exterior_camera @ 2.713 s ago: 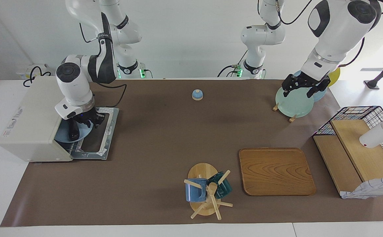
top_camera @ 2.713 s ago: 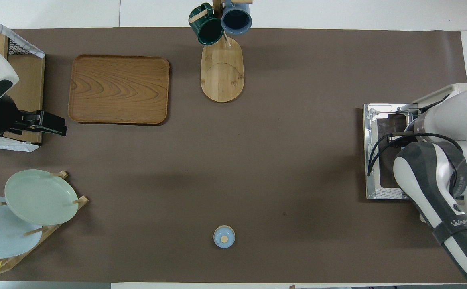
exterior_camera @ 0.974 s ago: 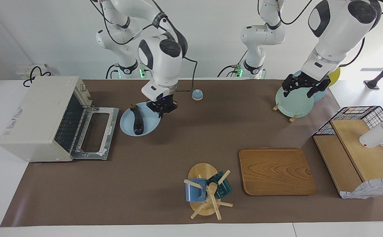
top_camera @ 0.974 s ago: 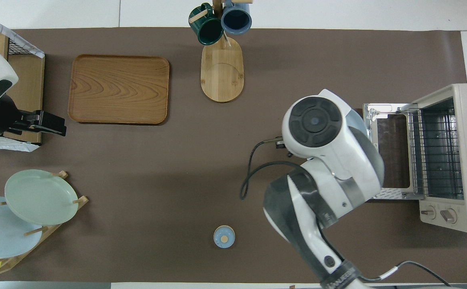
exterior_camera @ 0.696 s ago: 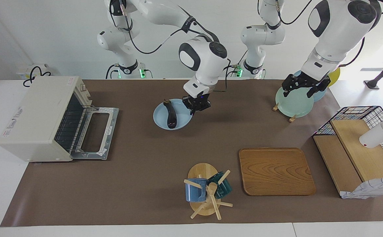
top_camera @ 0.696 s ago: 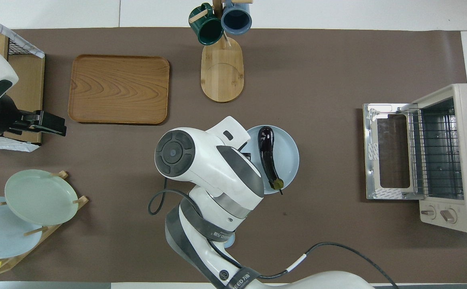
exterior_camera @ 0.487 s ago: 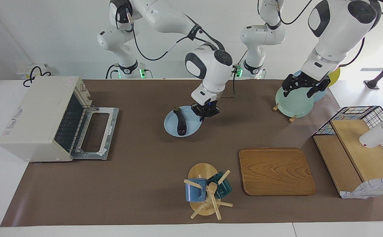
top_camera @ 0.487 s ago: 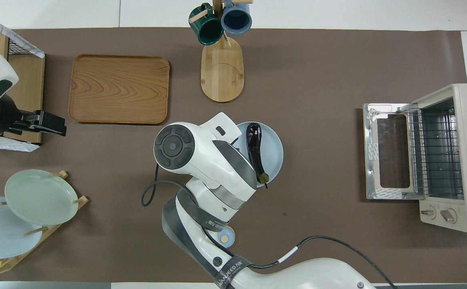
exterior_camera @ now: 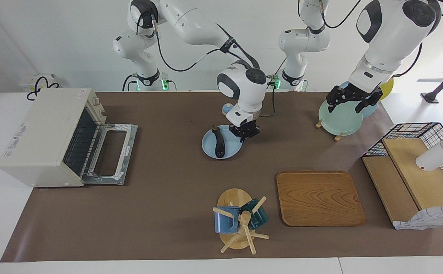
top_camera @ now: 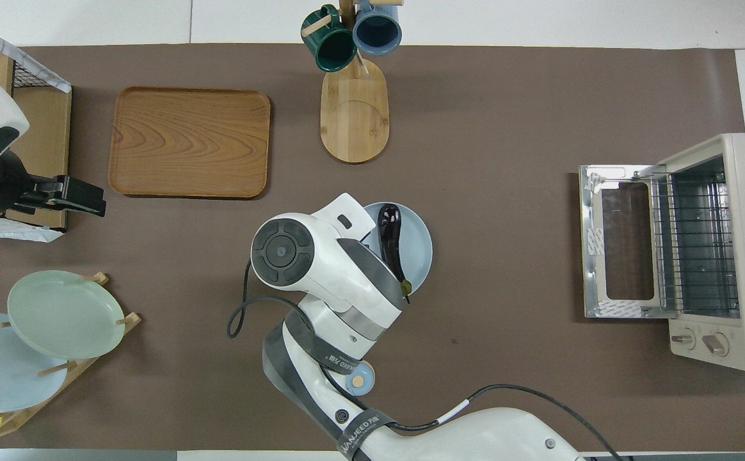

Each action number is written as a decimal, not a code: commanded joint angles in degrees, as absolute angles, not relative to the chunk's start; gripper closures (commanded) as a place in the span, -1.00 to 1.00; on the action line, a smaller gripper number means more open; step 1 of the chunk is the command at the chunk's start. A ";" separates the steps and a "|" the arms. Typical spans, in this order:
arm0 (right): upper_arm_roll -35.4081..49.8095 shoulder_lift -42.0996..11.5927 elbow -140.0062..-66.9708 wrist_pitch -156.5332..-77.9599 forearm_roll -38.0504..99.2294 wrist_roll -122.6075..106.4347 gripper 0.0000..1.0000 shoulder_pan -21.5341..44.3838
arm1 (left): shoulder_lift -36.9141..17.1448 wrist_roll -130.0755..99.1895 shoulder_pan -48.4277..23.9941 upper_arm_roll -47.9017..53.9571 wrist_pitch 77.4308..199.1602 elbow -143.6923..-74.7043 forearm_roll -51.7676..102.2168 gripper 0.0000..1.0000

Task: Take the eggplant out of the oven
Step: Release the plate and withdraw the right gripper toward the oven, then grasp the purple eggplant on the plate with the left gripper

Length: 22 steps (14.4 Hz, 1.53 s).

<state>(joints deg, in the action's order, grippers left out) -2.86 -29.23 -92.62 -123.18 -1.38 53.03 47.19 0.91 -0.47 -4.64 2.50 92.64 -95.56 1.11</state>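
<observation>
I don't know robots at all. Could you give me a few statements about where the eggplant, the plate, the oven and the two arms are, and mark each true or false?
1. The eggplant lies on a blue plate. True.
2. The plate sits inside the oven. False: it is out over the middle of the mat.
3. The oven door is shut. False: it hangs open and flat.
4. The right gripper is at the plate's rim. True.
5. The left gripper is over the wooden tray. False: it waits over the green plate in the rack.

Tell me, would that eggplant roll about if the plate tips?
Probably: the eggplant looks rounded and glossy, lying loose on the shallow blue plate, so it could slide or roll. Its curve might slow it. The right claw holds only the rim.
</observation>
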 commanded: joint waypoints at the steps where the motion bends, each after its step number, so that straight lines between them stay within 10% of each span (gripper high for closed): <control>1: -2.46 -28.21 -93.78 -129.87 1.14 53.35 0.45 45.53 | 1.32 -1.41 -4.04 2.99 95.00 -95.89 0.35 -1.00; 5: -2.81 -27.43 -92.38 -126.42 0.09 51.00 0.30 45.09 | 1.58 -1.41 -4.04 2.90 95.10 -96.15 0.35 -1.00; 13: -3.34 -16.26 -95.87 -104.50 -4.48 28.22 1.00 25.60 | 2.28 -2.19 -5.79 3.25 97.55 -100.36 3.15 -1.00; 17: -3.25 -9.85 -116.23 -117.99 -16.51 25.67 1.00 18.22 | 1.85 -9.03 -12.63 3.25 102.12 -103.45 5.18 -1.00; 22: -3.25 -10.36 -122.25 -127.09 -16.96 21.53 1.00 12.31 | -4.11 -20.10 -23.44 3.25 110.98 -104.59 7.03 -1.00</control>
<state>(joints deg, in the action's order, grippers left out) -4.17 -12.33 -119.77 -125.77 -15.92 22.28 13.35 -1.44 -16.03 -19.59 4.15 106.61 -103.72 6.11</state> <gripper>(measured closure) 0.991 0.000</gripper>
